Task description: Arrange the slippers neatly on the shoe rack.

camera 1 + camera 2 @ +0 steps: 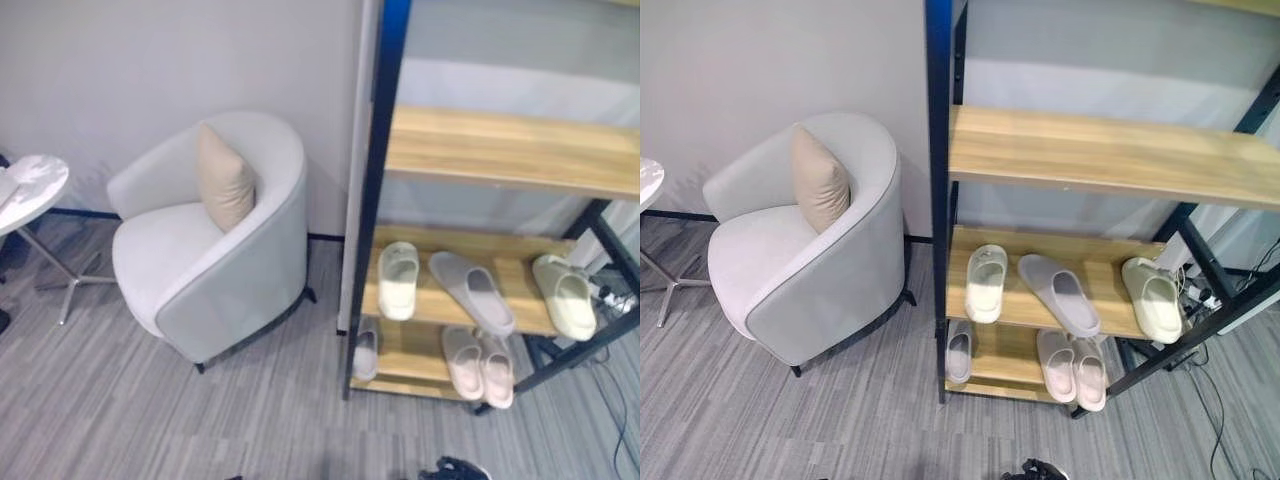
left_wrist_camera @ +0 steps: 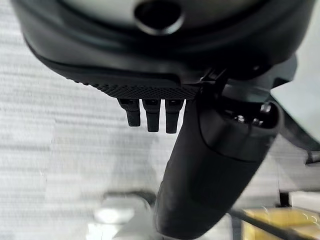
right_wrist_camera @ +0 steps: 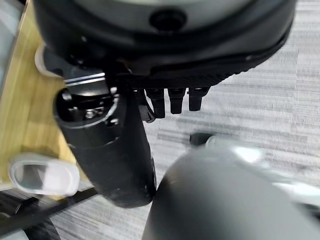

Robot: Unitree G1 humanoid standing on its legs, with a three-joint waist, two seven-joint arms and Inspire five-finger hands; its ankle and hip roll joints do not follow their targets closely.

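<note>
While we look down at the shoe rack (image 1: 372, 200), we see slippers on its two lower wooden shelves. On the middle shelf (image 1: 520, 262) a cream slipper (image 1: 398, 280) lies at the left end, a grey slipper (image 1: 471, 290) lies slanted beside it, and a pale green slipper (image 1: 565, 295) sits near the right end, apart from the grey one. On the bottom shelf (image 1: 410, 350) a single pale slipper (image 1: 366, 350) rests at the left edge, and a pink pair (image 1: 479, 364) lies side by side further right, touching each other. Left of the rack stands a white armchair (image 1: 215, 250) with a beige cushion (image 1: 224, 177). Our left robot hand (image 2: 200, 165) hangs over the grey floor, fingers straight and holding nothing. Our right robot hand (image 3: 115, 145) hangs likewise beside the rack, fingers relaxed and empty.
</note>
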